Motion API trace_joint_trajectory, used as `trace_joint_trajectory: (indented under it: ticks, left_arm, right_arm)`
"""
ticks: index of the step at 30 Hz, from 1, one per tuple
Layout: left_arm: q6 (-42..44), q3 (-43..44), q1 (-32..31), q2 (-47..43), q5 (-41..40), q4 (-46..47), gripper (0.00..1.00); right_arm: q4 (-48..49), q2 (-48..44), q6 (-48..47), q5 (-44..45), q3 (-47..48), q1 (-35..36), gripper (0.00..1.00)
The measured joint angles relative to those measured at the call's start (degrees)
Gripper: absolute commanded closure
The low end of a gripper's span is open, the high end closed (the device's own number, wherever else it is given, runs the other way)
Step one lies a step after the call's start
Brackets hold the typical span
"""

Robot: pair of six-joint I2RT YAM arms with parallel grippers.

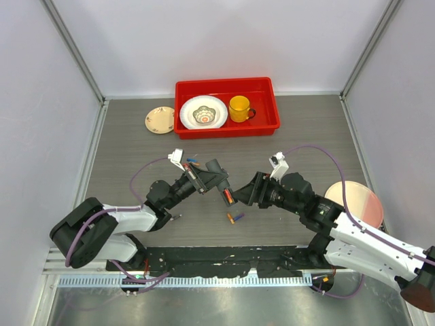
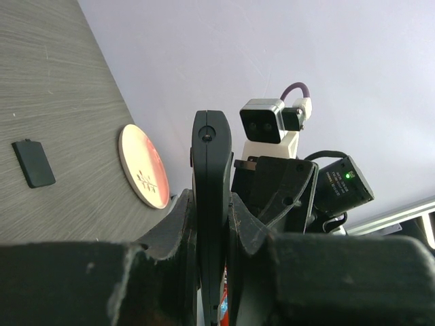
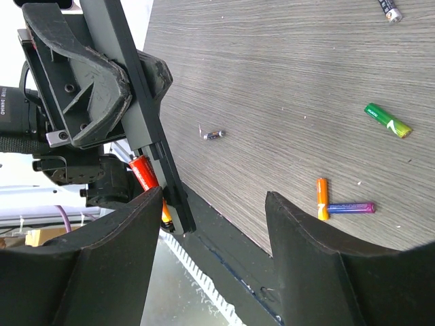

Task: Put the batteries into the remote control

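- Top external view: the left pincer is pressed onto the black remote control, holding it tilted above the worktop between the two arms.
- The right pincer stands spread, its tips just beside the remote's lower end.
- Right wrist view: a red battery sits in the remote's lower end.
- An orange battery and a purple battery lie touching on the worktop, with a green battery apart from them.
- Left wrist view: a black battery cover lies flat on the worktop.
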Motion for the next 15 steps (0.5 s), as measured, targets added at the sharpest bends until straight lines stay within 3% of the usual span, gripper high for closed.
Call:
trace_joint_trajectory:
  ticks: [15]
  left_arm:
    - [0.98,0.0,0.02,0.04,-0.04,-0.48,1.0]
  right_arm:
    - [0.44,1.09,-0.09,-0.22,0.02,0.0,0.34]
